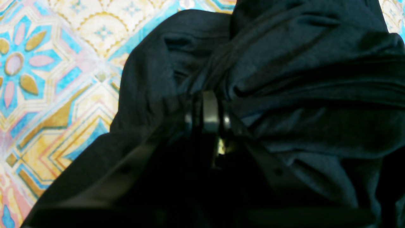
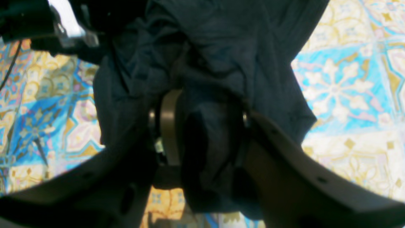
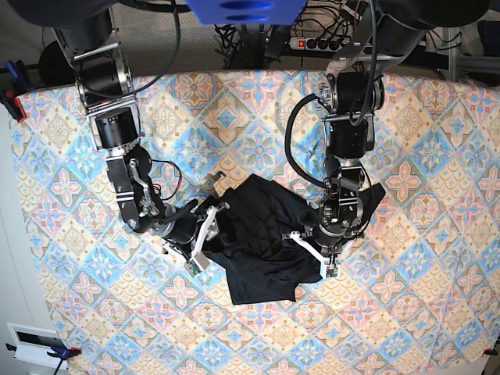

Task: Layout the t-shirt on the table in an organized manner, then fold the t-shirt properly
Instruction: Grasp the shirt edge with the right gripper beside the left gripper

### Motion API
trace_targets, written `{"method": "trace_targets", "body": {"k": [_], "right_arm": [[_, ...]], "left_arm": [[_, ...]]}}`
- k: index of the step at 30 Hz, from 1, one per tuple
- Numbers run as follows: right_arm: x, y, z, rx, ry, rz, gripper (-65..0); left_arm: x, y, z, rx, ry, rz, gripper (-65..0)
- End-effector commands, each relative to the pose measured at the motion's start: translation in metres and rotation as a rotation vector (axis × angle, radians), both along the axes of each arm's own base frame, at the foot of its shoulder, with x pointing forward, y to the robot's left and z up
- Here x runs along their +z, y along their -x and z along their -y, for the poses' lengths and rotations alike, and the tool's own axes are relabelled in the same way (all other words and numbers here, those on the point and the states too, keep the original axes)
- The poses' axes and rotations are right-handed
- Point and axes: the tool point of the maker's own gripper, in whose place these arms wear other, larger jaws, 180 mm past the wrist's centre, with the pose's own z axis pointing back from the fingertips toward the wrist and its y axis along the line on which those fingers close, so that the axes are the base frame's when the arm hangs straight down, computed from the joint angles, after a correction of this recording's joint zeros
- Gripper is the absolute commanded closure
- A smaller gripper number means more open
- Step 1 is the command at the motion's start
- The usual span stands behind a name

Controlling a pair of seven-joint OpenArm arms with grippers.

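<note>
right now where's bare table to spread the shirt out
Crowded in the middle: the bunched t-shirt sits between the right tool and left tool, only the left clamped on it. The table shows bare cloth along the near edge, at the far right, and at the far left beyond the right arm.

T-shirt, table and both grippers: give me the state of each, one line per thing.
t-shirt: crumpled in a bunched heap on the table, not spread flat, not folded.
left gripper: shut on the t-shirt's fabric at the heap's edge.
right gripper: part open over a bunch of the t-shirt's fabric at the opposite edge.
table: patterned cloth lying flat, the t-shirt heap near its middle.
</note>
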Motion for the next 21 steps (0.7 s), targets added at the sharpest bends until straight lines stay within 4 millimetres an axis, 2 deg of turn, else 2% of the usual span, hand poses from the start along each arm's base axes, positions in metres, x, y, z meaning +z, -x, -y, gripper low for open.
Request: {"method": "trace_targets", "body": {"k": [1, 9, 11, 14, 18, 21], "right_arm": [[0.027, -0.014, -0.009, 0.003, -0.049, 0.062, -21.7], [0.032, -0.013, -0.031, 0.016, -0.095, 0.066, -21.6], [0.033, -0.014, -0.029, 0.013, -0.094, 0.069, -21.6], [0.048, -0.025, -0.029, 0.015, -0.094, 0.101, -21.6], [0.040, -0.032, -0.010, -0.021, -0.079, 0.091, -21.6], [0.025, -0.033, 0.006, -0.062, -0.079, 0.067, -21.6]], "left_arm": [[-0.001, 0.001, 0.000, -0.004, -0.013, -0.039, 0.0], [-0.001, 0.001, 0.000, -0.004, -0.013, -0.039, 0.0], [-0.001, 0.001, 0.000, -0.004, -0.013, -0.039, 0.0], [-0.001, 0.001, 0.000, -0.004, -0.013, -0.039, 0.0], [-0.001, 0.001, -0.001, -0.004, -0.013, -0.038, 0.0], [-0.001, 0.001, -0.001, -0.004, -0.013, -0.038, 0.0]]}}
